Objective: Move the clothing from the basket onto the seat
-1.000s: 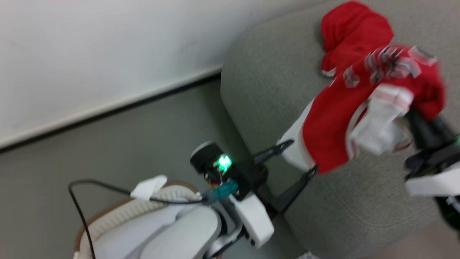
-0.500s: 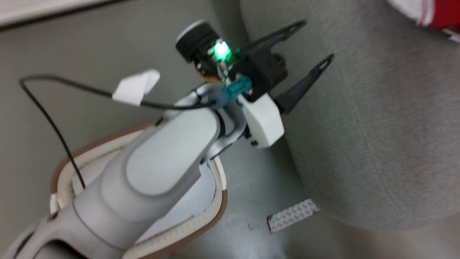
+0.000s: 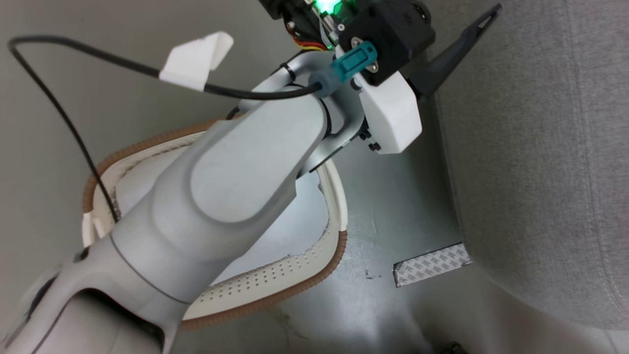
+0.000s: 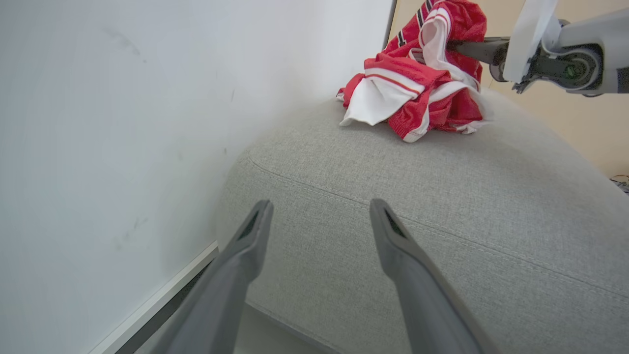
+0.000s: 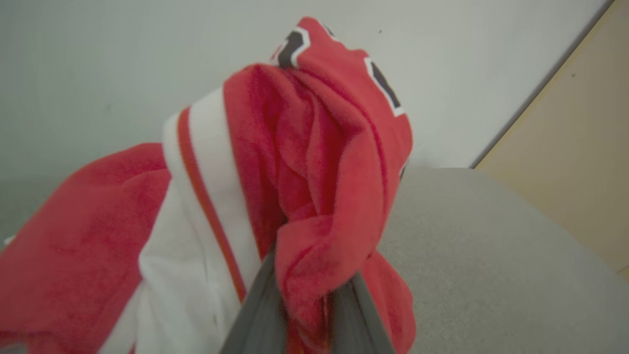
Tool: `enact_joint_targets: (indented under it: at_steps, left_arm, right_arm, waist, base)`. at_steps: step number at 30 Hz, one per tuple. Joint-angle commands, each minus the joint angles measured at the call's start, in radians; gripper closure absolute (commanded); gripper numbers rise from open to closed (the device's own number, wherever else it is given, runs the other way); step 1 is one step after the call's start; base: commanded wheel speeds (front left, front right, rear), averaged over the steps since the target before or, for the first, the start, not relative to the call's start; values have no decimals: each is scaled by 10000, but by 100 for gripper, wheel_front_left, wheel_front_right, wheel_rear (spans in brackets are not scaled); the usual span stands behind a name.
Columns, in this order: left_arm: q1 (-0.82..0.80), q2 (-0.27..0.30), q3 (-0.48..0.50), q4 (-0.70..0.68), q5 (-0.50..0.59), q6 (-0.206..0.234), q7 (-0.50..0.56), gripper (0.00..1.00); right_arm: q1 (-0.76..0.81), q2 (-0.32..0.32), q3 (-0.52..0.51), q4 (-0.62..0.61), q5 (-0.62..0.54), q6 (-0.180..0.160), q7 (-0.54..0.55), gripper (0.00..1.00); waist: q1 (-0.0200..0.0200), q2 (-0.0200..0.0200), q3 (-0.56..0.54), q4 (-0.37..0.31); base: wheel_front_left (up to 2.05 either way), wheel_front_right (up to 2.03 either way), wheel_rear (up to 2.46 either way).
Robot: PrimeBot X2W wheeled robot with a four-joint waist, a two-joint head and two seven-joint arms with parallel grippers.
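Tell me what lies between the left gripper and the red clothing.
Bare sofa, crossed by one stitched seam, separates the left gripper from the clothing; the left wrist view shows it.

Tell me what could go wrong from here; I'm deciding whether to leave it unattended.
The right claw is shut on the clothes, with fabric bunched between its fingers; on opening, cloth may cling and get dragged off the sofa. The black cable loops past the basket rim and might snag as the left arm moves.
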Motion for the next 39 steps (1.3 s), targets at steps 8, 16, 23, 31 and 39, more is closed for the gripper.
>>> enact_joint_targets:
  at_steps: [8,16,23,31,39]
  left_arm:
    - [914,259,53,604,-362,283,-590,0]
    - [2728,688,440,1144,-1143,718,-1244,0]
    - [4314,877,1024,1463,-1923,1226,-1782,0]
    - [6653,833,1761,1737,-2600,1830,-2052,0]
    - [9175,1043,2970,992,-2259,2427,-2044,0]
  right_arm:
    - [713,1448,-884,328,-887,-26,-81,0]
    - [3656,2186,-823,-1899,-996,-26,-87,0]
    - [6285,2543,-676,-4009,-1676,-27,-87,0]
    - [8689,2990,-287,-5431,-2373,-27,-87,0]
    - [10886,3922,-127,-6408,-2610,-27,-88,0]
  waist:
    - [-2,-1,-876,24]
    - [-2,-1,-2931,-179]
    - [-2,-1,-4620,137]
    - [-2,-1,-6776,1010]
    - [-2,-1,-8173,2194]
  base:
    - [0,0,0]
    - [0,0,0]
    - [0,0,0]
    - [0,0,0]
    - [0,0,0]
